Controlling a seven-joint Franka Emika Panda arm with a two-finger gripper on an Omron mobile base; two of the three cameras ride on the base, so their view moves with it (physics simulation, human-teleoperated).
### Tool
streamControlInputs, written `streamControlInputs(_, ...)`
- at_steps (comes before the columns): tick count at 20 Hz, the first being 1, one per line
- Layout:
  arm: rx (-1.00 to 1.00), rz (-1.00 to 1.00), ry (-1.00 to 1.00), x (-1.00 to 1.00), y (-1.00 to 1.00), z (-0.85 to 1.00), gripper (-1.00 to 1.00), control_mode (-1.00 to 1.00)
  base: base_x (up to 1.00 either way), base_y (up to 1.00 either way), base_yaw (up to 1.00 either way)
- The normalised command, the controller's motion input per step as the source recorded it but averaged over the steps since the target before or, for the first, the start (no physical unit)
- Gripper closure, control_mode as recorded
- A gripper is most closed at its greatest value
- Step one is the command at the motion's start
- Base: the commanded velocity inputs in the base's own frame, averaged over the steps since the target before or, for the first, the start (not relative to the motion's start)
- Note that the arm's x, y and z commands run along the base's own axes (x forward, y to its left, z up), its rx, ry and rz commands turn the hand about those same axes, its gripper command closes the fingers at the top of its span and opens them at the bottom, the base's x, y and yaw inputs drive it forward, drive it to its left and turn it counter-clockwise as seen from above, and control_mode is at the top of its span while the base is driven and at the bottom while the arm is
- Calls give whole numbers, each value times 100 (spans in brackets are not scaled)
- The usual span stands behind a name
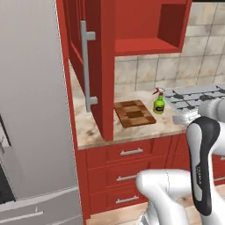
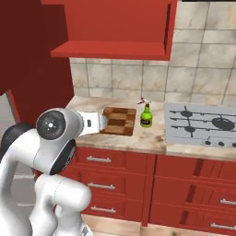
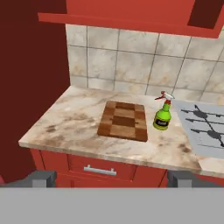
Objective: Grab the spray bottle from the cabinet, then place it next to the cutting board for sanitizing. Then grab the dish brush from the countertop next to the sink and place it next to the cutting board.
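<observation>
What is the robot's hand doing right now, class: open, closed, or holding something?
Hand: open and holding nothing, fingertips wide apart; the spray bottle stands on the countertop beside the cutting board.

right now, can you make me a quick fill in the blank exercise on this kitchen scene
1. The green spray bottle stands on the countertop between the cutting board and the ____.
2. The cabinet door above the counter hangs ____.
3. The spray bottle stands ____, with its red trigger on top.
4. The wall behind the counter is covered in beige ____.

Missing words: stove; open; upright; tiles
</observation>
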Motion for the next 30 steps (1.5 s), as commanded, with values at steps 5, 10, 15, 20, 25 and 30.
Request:
streamControlInputs(5,0,0,0,0,0,0,-100,100,-19,-68,-57)
streamControlInputs(10,0,0,0,0,0,0,-100,100,0,-40,-87)
streamControlInputs(15,0,0,0,0,0,0,-100,100,0,-31,-95)
streamControlInputs(20,0,0,0,0,0,0,-100,100,0,-53,-87)
streamControlInputs(25,0,0,0,0,0,0,-100,100,3,-44,-87)
streamControlInputs(30,0,0,0,0,0,0,-100,100,18,-1,-88)
